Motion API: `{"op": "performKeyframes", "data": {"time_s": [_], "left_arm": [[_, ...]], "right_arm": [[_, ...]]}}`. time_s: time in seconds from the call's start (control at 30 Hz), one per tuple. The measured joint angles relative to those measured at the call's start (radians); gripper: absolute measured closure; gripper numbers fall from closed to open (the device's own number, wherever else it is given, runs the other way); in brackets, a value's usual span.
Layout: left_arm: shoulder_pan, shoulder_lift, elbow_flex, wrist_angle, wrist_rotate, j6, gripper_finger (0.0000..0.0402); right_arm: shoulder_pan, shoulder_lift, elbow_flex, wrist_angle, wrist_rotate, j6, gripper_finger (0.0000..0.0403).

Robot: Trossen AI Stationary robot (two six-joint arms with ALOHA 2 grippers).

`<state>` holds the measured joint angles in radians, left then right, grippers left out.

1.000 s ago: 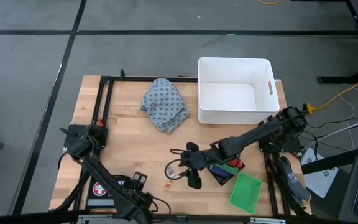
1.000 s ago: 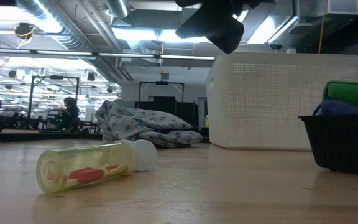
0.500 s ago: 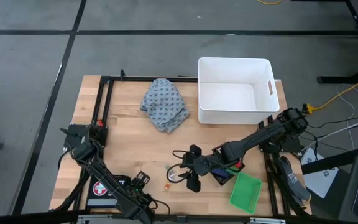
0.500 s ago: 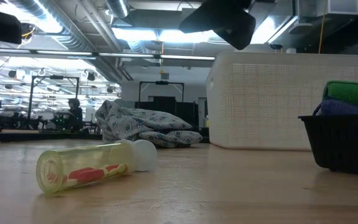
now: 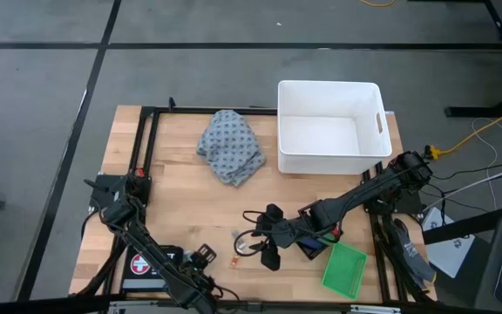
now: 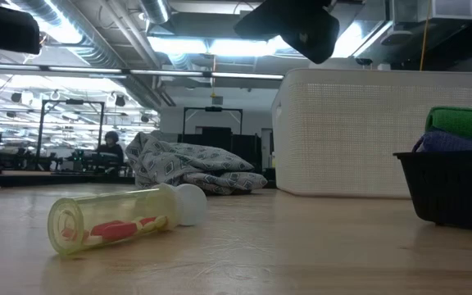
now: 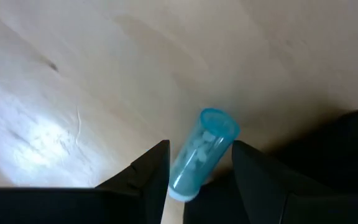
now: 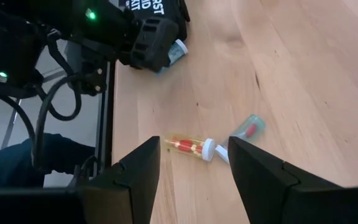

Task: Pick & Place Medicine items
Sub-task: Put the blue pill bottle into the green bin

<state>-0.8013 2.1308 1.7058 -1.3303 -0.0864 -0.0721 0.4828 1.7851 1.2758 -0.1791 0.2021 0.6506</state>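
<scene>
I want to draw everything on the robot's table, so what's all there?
table: one, light wood, under everything
bin: one, white, far right corner
cloth: one, grey-blue patterned, left of the bin
basket: one, black, holding blue and green things, right side
tray: one, green, near right corner
pouch: one, black with red cross, near left
tube: one, clear with white cap, near middle
teal vial: one, beside the tube
blue vial: one, between the left fingers
left arm's fingers: dark, part open around the blue vial
right arm's fingers: dark, open above the tube
</scene>
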Motion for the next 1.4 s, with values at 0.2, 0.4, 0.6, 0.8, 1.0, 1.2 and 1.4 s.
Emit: {"op": "performKeyframes", "data": {"time_s": [0.2, 0.4, 0.6, 0.8, 1.0, 1.2, 1.4], "left_arm": [[0.010, 0.027, 0.000, 0.006, 0.001, 0.021, 0.0233], [0.017, 0.058, 0.002, 0.007, 0.022, 0.033, 0.0254], [0.025, 0.058, 0.002, 0.017, 0.034, 0.020, 0.0307], [0.044, 0.056, 0.002, 0.017, 0.016, -0.006, 0.0329], [0.078, 0.018, 0.032, 0.038, -0.082, -0.078, 0.0327], [0.091, -0.137, 0.044, 0.101, -0.208, -0.183, 0.0331], [0.044, -0.357, 0.045, 0.217, -0.451, -0.239, 0.0331]], "right_arm": [[0.000, 0.000, 0.000, 0.007, -0.001, 0.016, 0.0213], [0.000, 0.000, 0.000, 0.007, -0.008, 0.023, 0.0213], [0.002, 0.000, 0.000, 0.007, -0.008, 0.022, 0.0213], [0.002, 0.000, 0.000, 0.007, -0.007, 0.022, 0.0213], [0.002, 0.000, 0.000, 0.007, 0.014, -0.004, 0.0213], [0.002, -0.002, 0.000, 0.007, 0.115, -0.083, 0.0213], [0.008, -0.004, 0.000, 0.016, 0.191, -0.149, 0.0213]]}}
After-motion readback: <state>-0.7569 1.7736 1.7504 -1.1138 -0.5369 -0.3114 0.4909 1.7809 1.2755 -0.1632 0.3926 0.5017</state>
